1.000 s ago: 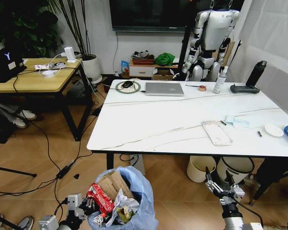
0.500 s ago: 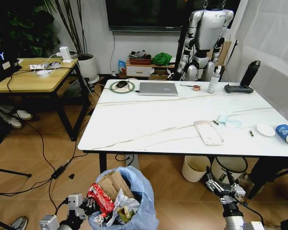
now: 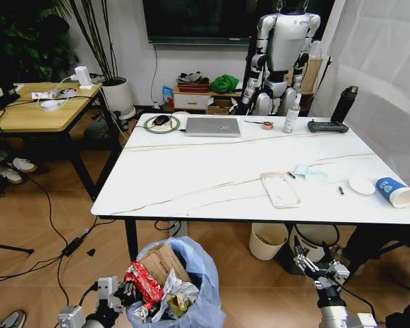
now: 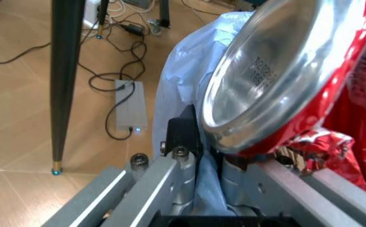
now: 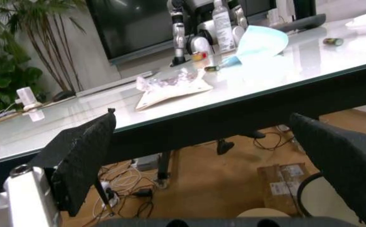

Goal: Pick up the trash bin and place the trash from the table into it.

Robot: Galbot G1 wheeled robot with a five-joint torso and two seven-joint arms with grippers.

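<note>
Left gripper (image 3: 116,295) still clamps the trash bin (image 3: 191,287); camera shifted.

left gripper (image 3: 120,295) low at lower left, clamped shut, right gripper (image 3: 316,265) low at lower right, fingers spread

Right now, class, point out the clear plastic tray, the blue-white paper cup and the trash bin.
clear plastic tray (image 3: 280,190): head view, its flat middle.
blue-white paper cup (image 3: 396,192): head view, its side.
trash bin (image 3: 199,273): head view, blue bag's bulging side.
</note>
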